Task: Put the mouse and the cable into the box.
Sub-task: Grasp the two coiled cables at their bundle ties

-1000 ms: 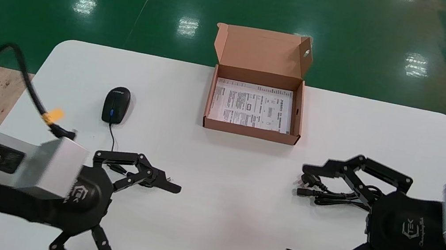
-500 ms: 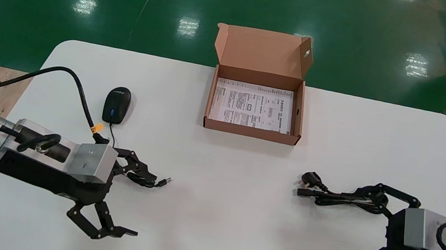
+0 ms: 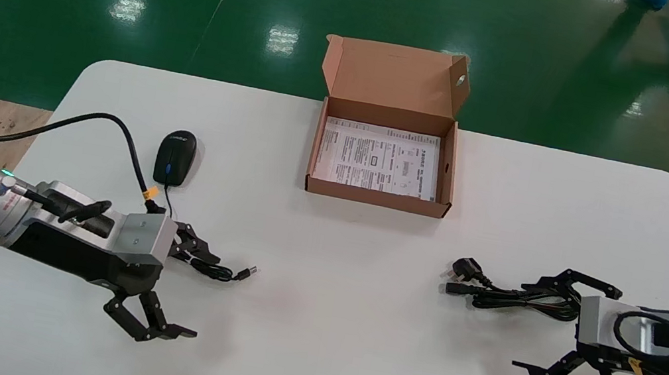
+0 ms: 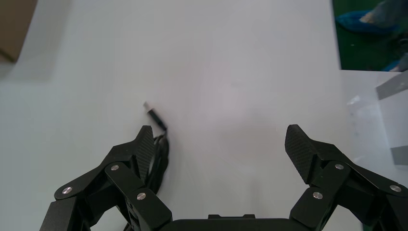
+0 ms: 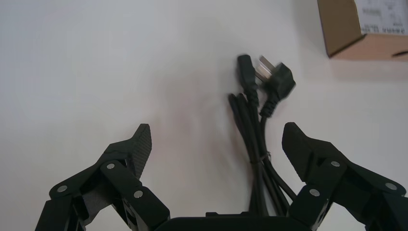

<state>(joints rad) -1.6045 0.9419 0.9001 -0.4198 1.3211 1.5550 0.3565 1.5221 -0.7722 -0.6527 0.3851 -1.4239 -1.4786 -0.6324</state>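
One round black mouse (image 3: 175,157) lies on the smooth white table (image 3: 337,342), left of one flat brown cardboard box (image 3: 376,198). One bundled black cable (image 3: 492,293) lies to the right. Both claws are wide open. The left gripper (image 3: 203,295) is beside the mouse's thin wire (image 3: 215,271). The right gripper (image 3: 521,324) has the cable between its fingers.

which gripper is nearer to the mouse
Left. The left gripper sits a little nearer the robot than the mouse, beside its cord; the right gripper is far across the table by the power cable.

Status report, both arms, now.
Left gripper open beside mouse lead. Right gripper open, jaws straddling power cable. Mouse outside box. No obstruction seen.
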